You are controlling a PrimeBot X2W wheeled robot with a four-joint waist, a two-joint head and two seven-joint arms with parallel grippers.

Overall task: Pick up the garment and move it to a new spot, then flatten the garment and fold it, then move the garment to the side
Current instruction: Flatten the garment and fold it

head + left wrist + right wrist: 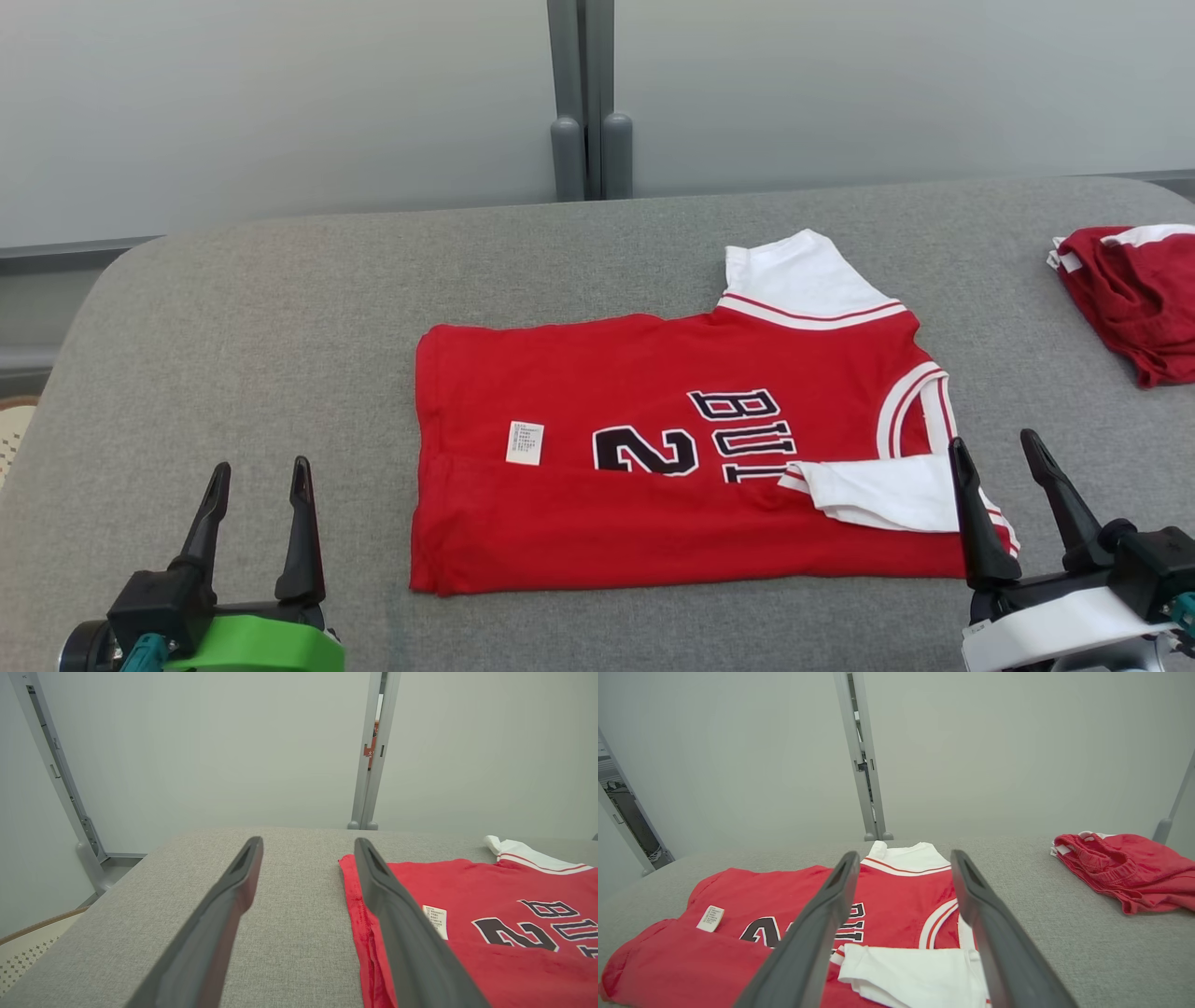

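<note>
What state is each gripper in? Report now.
Left gripper: open, empty, beside the red fabric jersey.
Right gripper: open, empty, by its white sleeve.

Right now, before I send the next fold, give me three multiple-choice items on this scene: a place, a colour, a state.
1. Where is the crumpled red garment relative to the jersey? A) on it B) to its left C) apart, to the robot's right
2. What colour are the jersey's sleeves? A) black B) white C) grey
3. How do the left gripper and right gripper stand? A) both open, empty B) left shut on the jersey C) right shut on a sleeve
Answers: 1 C, near the table's right edge; 2 B, both sleeves are white; 3 A, both stand spread, gripping nothing.
</note>
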